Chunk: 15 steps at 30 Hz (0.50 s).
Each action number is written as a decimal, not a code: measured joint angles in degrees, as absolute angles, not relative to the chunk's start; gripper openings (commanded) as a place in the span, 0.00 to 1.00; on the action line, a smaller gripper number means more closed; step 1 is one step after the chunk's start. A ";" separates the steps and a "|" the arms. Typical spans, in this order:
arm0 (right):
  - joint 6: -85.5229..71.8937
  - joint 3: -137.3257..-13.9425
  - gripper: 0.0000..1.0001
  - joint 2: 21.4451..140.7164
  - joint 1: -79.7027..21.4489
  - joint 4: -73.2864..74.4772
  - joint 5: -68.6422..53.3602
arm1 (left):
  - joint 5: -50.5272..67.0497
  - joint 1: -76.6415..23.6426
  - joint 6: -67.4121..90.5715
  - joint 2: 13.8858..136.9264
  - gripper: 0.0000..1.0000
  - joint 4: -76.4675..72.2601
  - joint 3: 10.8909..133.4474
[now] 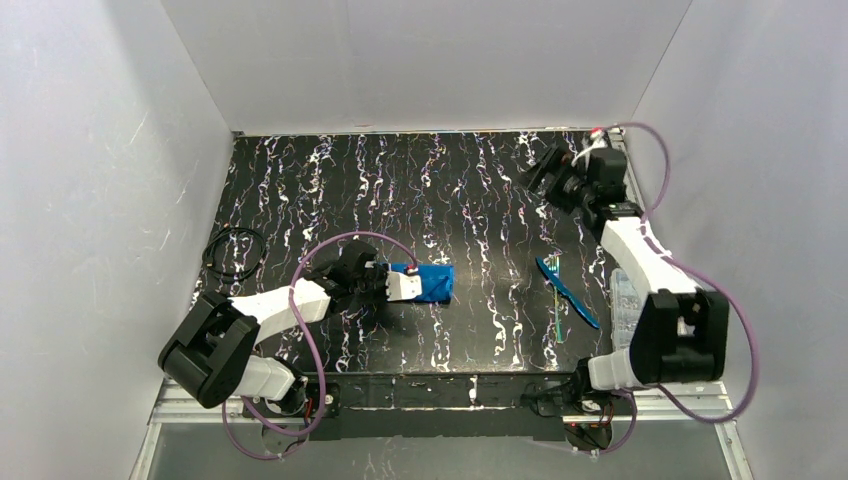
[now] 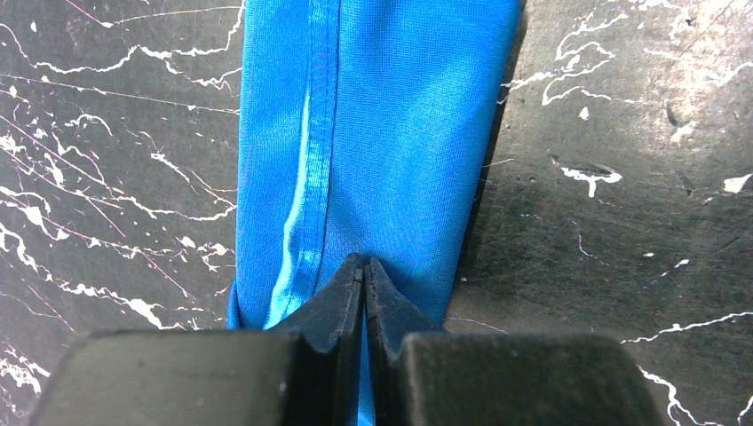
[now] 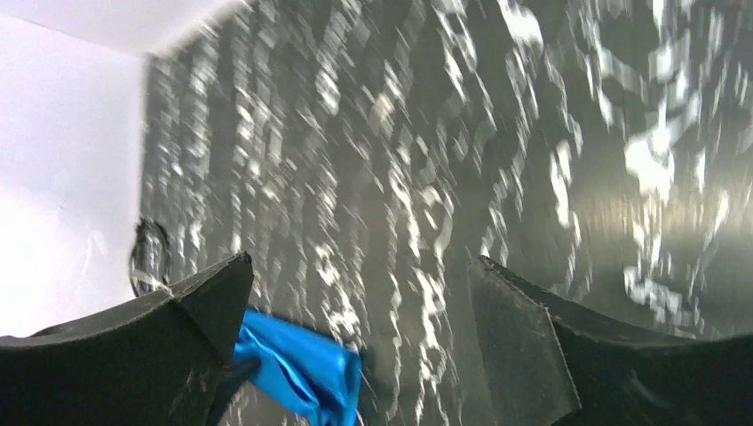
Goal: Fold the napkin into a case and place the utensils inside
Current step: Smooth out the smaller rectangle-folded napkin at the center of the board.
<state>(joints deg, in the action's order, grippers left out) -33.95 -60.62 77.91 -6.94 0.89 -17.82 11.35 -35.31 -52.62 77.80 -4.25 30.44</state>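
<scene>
left fingers (image 2: 333, 306) clamped on end of case (image 2: 400, 133) — pinning the fold, I judge | right fingers (image 3: 524, 319) spread, empty, far right of case | utensils (image 1: 566, 292) right of case, awaiting insertion

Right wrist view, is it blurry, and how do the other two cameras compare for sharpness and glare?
Right wrist view: motion-blurred, the table with its white streaks smeared, the blue cloth soft. Left wrist view: sharp, the hem crisp, sheen on the cloth, glare on the table's upper right. Top view: evenly lit and clear, though the utensils look tiny.
</scene>
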 measured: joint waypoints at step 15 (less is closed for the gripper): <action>-24.40 -49.21 0.66 83.94 -34.48 9.32 -21.06 | 11.35 -35.31 -52.47 77.80 0.00 -4.49 30.35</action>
